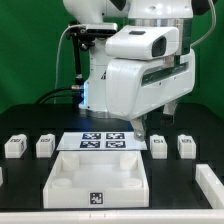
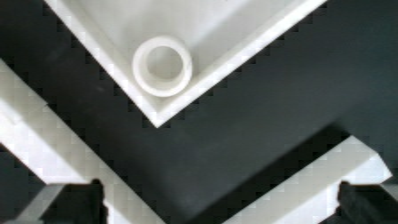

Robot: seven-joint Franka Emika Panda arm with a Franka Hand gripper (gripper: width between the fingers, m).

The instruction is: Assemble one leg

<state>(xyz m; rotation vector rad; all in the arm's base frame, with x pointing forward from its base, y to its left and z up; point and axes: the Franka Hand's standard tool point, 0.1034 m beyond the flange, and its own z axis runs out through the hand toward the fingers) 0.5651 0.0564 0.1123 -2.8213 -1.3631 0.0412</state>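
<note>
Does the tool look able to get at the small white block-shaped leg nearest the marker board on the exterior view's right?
Probably yes. The open tool hangs above the table near the small white plastic block-shaped leg, which stands apart from the neighbouring leg, with nothing over it.

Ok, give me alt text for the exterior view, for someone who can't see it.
A white robot arm holds its open gripper over a dark table, near the marker board. Nearer the camera lies the white square tabletop, and four small white legs sit in a row, two at each side of the board.
</note>
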